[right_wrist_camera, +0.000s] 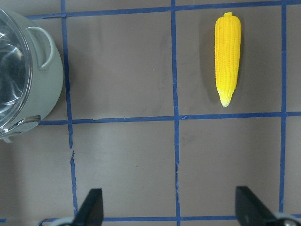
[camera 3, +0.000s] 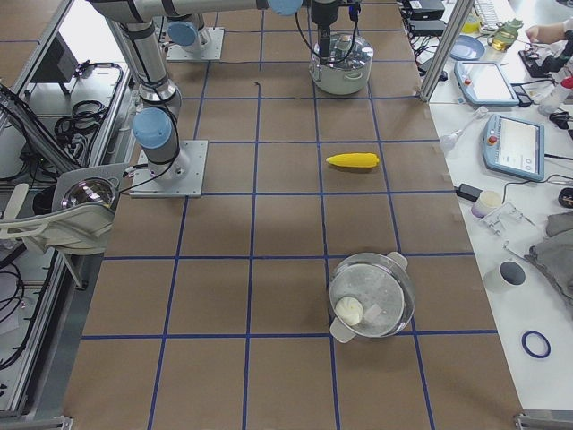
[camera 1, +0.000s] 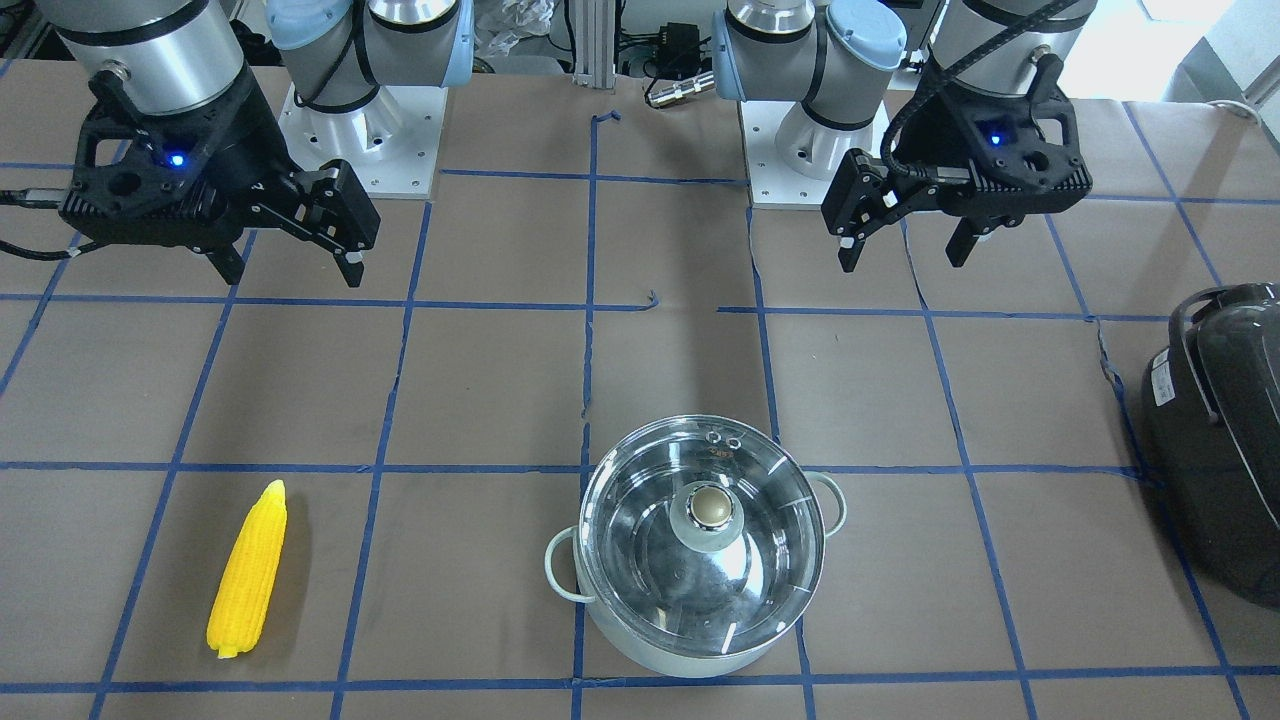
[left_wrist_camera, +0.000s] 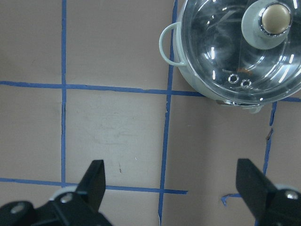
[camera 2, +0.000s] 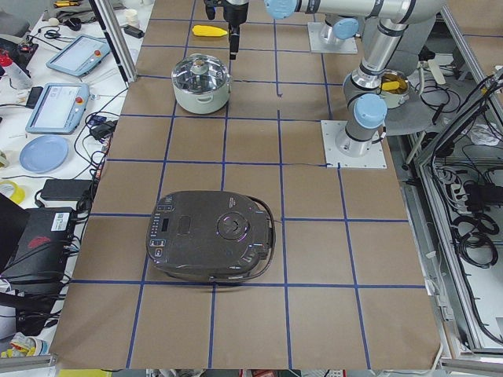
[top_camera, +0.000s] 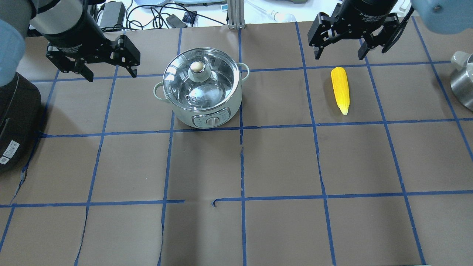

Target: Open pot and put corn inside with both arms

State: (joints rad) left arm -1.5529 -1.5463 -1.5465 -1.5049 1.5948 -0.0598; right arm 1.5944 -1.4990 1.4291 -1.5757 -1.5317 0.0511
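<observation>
Table [top_camera: 281, 162]: brown paper, blue tape grid. Dark grey appliance [camera 2: 212, 236] sits at the robot's left end, well apart from the pot [top_camera: 201, 87], which has its glass lid [top_camera: 197, 67] on. Second steel pot [camera 3: 372, 296] is at the right end. Left gripper [top_camera: 112, 75] hangs beside the pot and right gripper [top_camera: 339, 57] near the corn [top_camera: 340, 90]. Both jaws are spread and hold nothing. Corn lies flat, well right of the pot.

Left gripper [top_camera: 112, 75], right gripper [top_camera: 339, 57]: fingers [top_camera: 127, 56] apart.
</observation>
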